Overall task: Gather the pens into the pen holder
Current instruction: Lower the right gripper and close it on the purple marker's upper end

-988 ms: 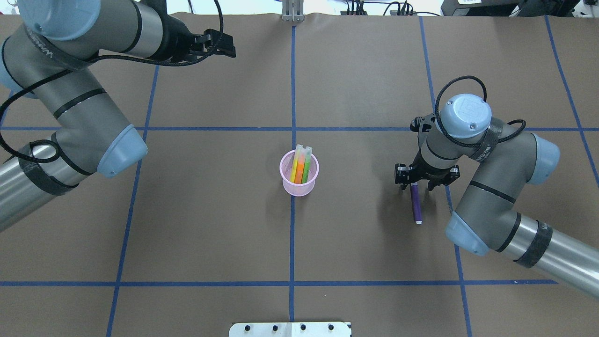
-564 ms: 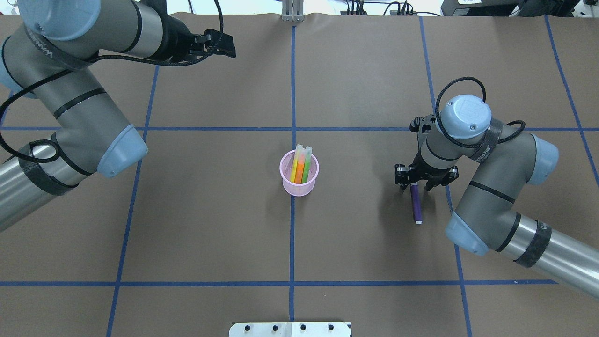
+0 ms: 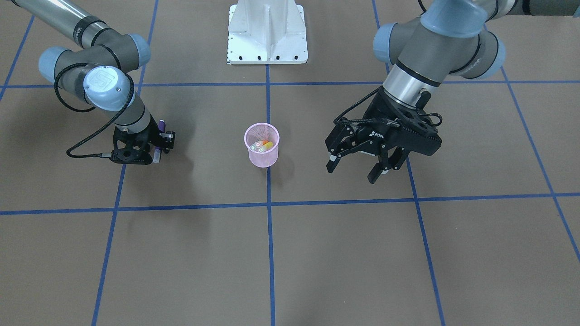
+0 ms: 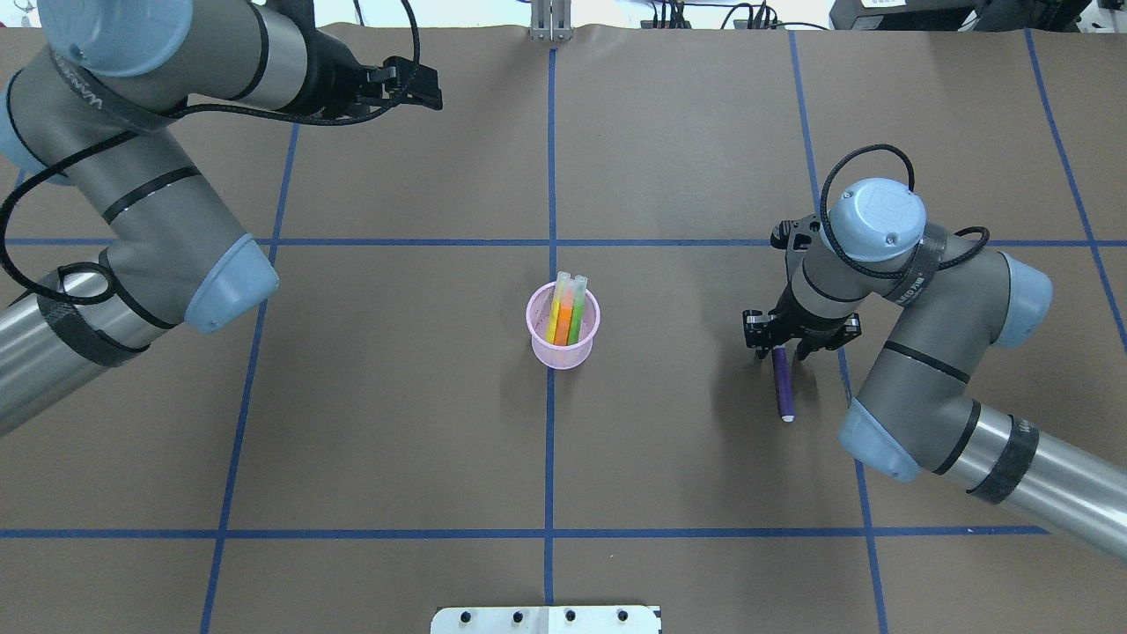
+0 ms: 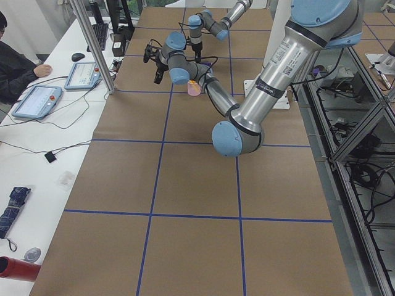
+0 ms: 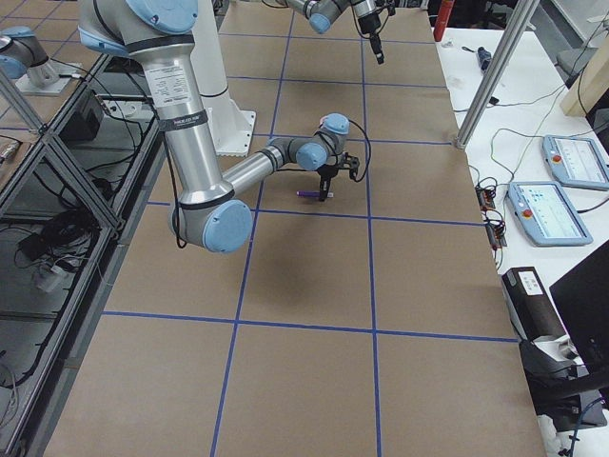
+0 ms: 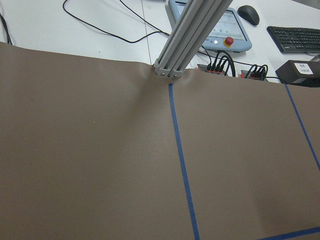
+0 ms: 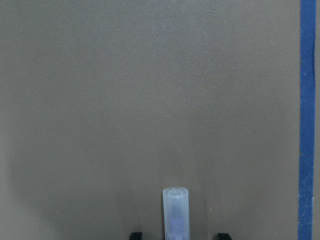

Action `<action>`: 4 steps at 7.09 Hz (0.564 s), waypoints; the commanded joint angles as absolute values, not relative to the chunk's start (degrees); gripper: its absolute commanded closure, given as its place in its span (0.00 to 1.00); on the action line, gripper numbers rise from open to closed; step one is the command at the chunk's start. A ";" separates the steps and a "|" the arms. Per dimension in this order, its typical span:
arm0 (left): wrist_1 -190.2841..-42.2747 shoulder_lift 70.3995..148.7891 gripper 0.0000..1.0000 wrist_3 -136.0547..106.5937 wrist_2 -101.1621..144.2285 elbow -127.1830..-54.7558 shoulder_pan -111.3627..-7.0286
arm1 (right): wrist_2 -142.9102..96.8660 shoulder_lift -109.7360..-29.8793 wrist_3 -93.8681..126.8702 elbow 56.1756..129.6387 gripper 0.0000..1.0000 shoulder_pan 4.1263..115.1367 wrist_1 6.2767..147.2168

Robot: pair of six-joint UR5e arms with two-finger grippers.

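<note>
Right pincer [image 4: 779, 355] at the purple pen [image 4: 783, 387]
Its jaws stand apart astride the pen's cap end, not touching it; the left pincer [image 3: 351, 174] is spread wide, empty.

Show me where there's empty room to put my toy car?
Bare table lies between the pen holder and the white base plate, and between the holder and the metal post. It's crowded where the right gripper straddles the purple pen.
</note>
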State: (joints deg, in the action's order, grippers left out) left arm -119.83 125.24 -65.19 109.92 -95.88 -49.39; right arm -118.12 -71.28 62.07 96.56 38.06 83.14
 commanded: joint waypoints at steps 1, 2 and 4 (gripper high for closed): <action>-119.88 125.24 0.01 -64.86 109.86 -95.63 -49.39 | -118.21 -71.28 62.14 96.77 0.64 38.06 83.14; -119.88 125.24 0.01 -64.86 109.95 -95.62 -49.39 | -118.21 -71.28 62.14 97.03 0.80 38.14 83.14; -119.80 125.24 0.02 -64.86 109.95 -95.54 -49.39 | -118.30 -71.28 62.05 97.47 1.00 38.14 83.06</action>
State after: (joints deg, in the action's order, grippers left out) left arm -119.86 125.24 -64.87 109.94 -95.60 -49.39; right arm -118.23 -71.28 62.12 97.19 38.13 83.12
